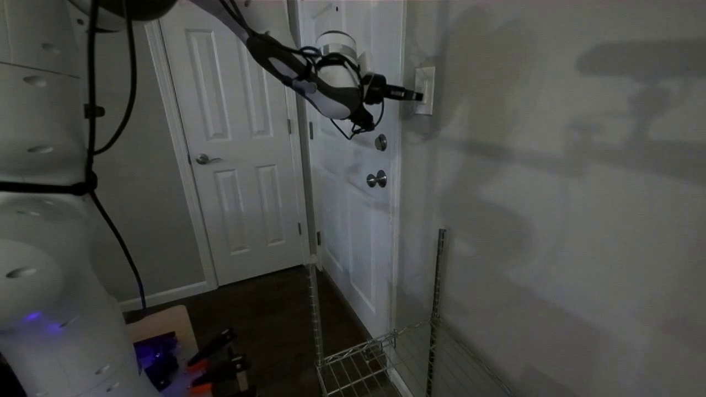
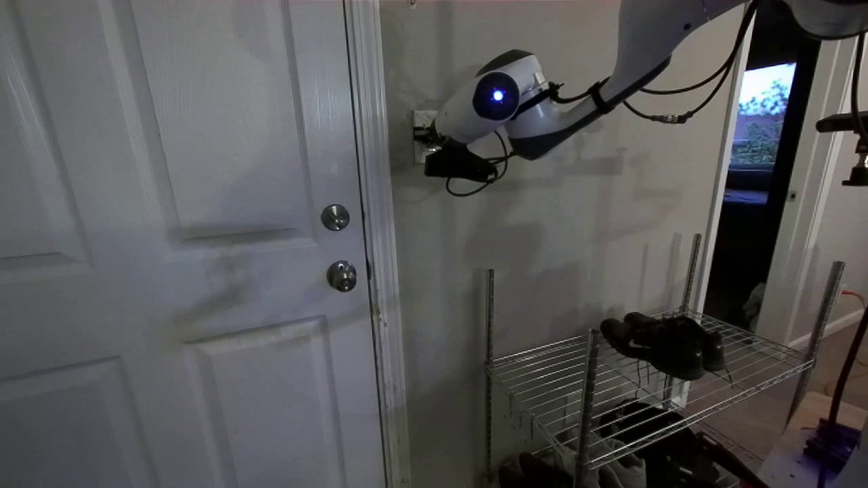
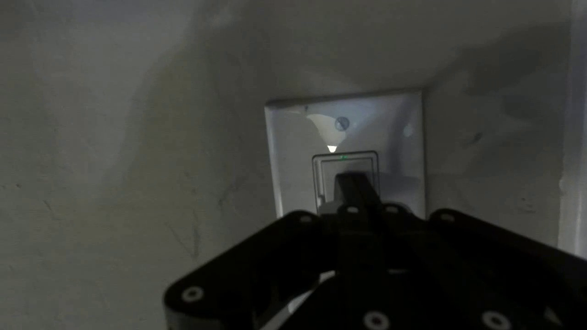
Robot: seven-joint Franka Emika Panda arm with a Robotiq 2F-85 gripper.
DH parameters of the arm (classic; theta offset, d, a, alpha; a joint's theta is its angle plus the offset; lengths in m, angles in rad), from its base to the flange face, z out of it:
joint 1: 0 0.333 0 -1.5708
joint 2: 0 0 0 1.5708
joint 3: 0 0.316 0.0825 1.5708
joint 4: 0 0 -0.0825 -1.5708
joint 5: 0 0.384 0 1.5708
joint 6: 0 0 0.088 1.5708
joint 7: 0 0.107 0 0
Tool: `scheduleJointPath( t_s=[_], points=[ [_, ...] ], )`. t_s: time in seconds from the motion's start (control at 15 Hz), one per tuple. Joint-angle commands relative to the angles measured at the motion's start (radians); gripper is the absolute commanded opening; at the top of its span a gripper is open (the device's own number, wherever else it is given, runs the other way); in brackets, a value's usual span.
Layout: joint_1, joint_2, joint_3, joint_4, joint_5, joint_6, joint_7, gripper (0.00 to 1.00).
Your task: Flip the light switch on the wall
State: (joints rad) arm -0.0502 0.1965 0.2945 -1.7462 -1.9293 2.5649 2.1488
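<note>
Gripper (image 3: 355, 182) is clenched on nothing and lined up at the light switch (image 3: 344, 158) on the wall (image 3: 137, 160), presumably so one stiff tip can be pressed in; contact unclear.

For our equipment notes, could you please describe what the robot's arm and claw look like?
The rounded white arm, seemingly plastic, has dark grey trim, looping black cables and a round black cap with a glowing blue light. The slim black claw, apparently metal, shows jointed links with pale round fasteners.
</note>
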Motion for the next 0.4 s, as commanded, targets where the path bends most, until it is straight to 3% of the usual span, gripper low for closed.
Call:
scheduleJointPath(
  t_s=[0.0,0.33],
  points=[
    [-0.009,0.028,-0.003,0.035,0.056,0.019,-0.021,0.02],
    [-0.013,-0.004,-0.003,0.004,0.078,0.035,0.012,0.02]
  ],
)
